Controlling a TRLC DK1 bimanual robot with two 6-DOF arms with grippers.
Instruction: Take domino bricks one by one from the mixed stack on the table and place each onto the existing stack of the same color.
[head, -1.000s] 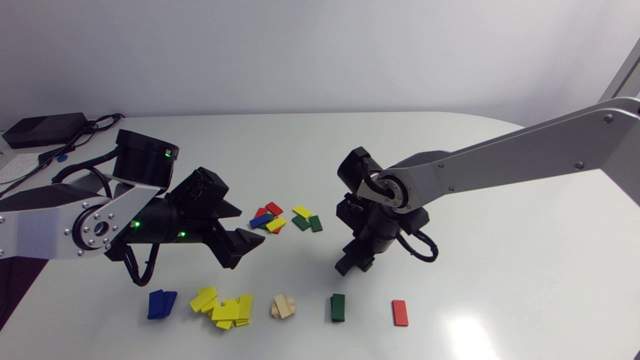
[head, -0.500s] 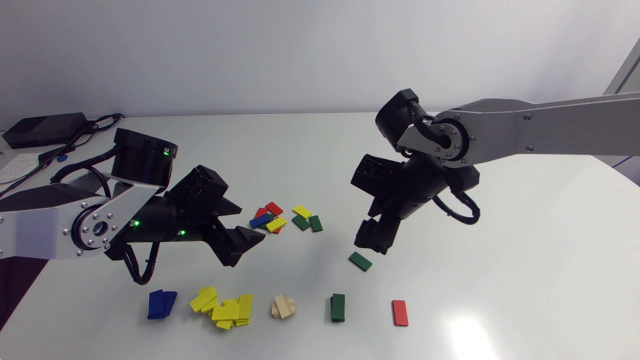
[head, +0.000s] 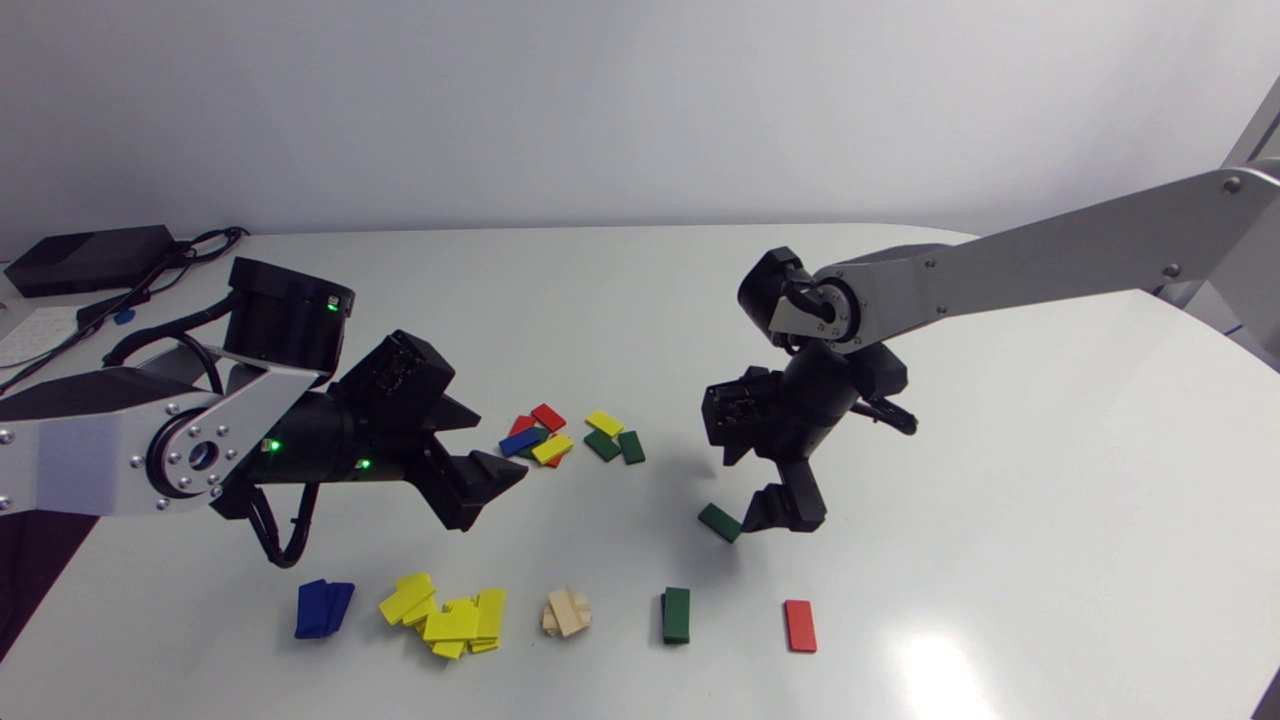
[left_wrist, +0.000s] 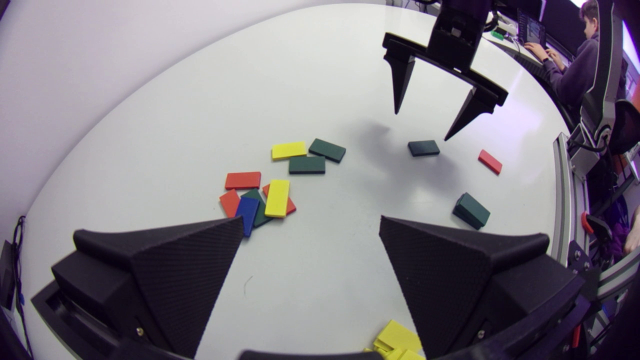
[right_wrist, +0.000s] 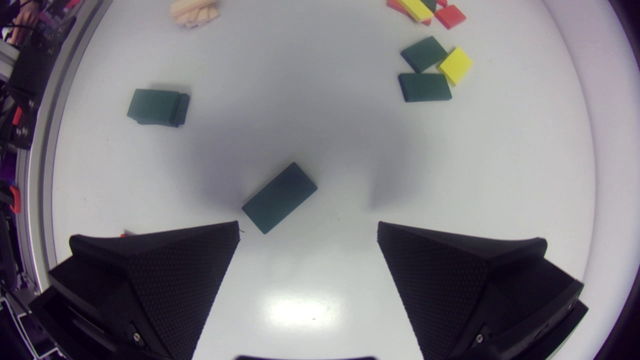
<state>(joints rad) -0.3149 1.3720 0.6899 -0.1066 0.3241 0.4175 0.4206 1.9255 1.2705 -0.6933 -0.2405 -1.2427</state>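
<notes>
One green brick (head: 720, 522) lies flat on the table (head: 1000, 480), near the green stack (head: 676, 614) but not on it. The right gripper (left_wrist: 422, 124) hangs just over it, fingers spread and empty, seemingly poised to grasp it. The left gripper (head: 480, 482), likewise spread and empty, hangs beside the mixed stack (head: 540, 437). No legible print shows.

Green brick (head: 720, 522) lying flat, alone.
Askew at centre frame, between mixed stack (head: 560, 438) upper-left and green stack (head: 676, 614) below.
</notes>
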